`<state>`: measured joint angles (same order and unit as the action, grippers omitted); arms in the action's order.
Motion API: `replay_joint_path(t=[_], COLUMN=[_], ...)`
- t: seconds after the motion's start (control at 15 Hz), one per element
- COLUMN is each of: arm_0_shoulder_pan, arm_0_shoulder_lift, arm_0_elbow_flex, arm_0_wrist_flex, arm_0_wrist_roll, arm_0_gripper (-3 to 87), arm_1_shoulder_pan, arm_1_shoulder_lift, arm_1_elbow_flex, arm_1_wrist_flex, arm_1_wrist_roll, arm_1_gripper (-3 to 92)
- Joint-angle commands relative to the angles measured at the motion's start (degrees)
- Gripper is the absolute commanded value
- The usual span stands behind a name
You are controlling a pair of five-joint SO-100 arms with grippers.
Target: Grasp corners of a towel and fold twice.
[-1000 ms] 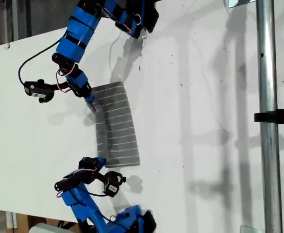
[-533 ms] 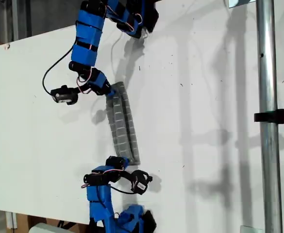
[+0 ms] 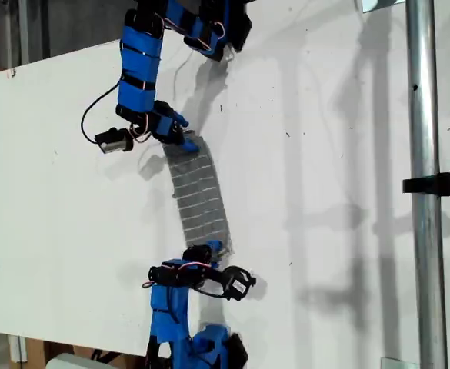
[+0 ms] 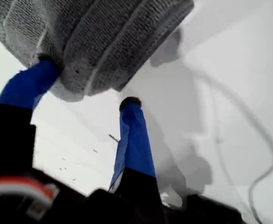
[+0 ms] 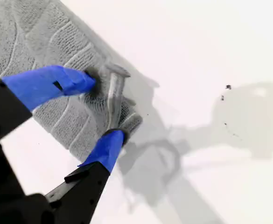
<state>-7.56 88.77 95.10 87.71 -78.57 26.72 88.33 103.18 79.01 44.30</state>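
The dark grey striped towel [image 3: 200, 192] lies as a narrow folded strip on the white table [image 3: 325, 192]. My second gripper [image 3: 186, 142] is at the strip's upper end in the exterior view. In the second wrist view my second gripper [image 5: 101, 107] is shut on a bunched corner [image 5: 113, 88] of the towel [image 5: 38, 28]. My first gripper [image 3: 208, 250] is at the strip's lower end. In the first wrist view my first gripper [image 4: 86, 81] is open. One of its fingertips [image 4: 43, 63] touches the thick folded edge of the towel [image 4: 94, 32] and the other fingertip stands free of it.
A metal pole [image 3: 421, 154] runs top to bottom at the exterior view's right, with a black clamp [image 3: 448, 183] on it. The table's edge slants across the exterior view's upper left. Small dark specks [image 5: 227, 86] mark the table beyond the towel.
Both grippers have moved toward the exterior view's right, drawing the towel's edge over. The towel has gone from a wider rectangle to a narrow strip shifted right.
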Motion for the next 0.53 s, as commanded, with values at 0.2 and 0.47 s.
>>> replay_joint_path(t=[0.2, 0.47], arm_0_shoulder_pan=[3.52, 13.18], arm_0_shoulder_lift=[40.25, 79.63], arm_0_elbow_flex=[11.69, 48.87], arm_0_wrist_flex=[5.63, -17.49], arm_0_wrist_roll=[-1.76, -2.02], arm_0_gripper=[25.6, 15.2], arm_1_shoulder_pan=[5.98, 12.39], arm_1_shoulder_lift=[20.65, 32.34], arm_1_elbow_flex=[9.76, 26.89], arm_1_wrist_flex=[9.23, -3.52], arm_1_wrist_roll=[3.96, 4.22], arm_1_gripper=[35.3, 35.0])
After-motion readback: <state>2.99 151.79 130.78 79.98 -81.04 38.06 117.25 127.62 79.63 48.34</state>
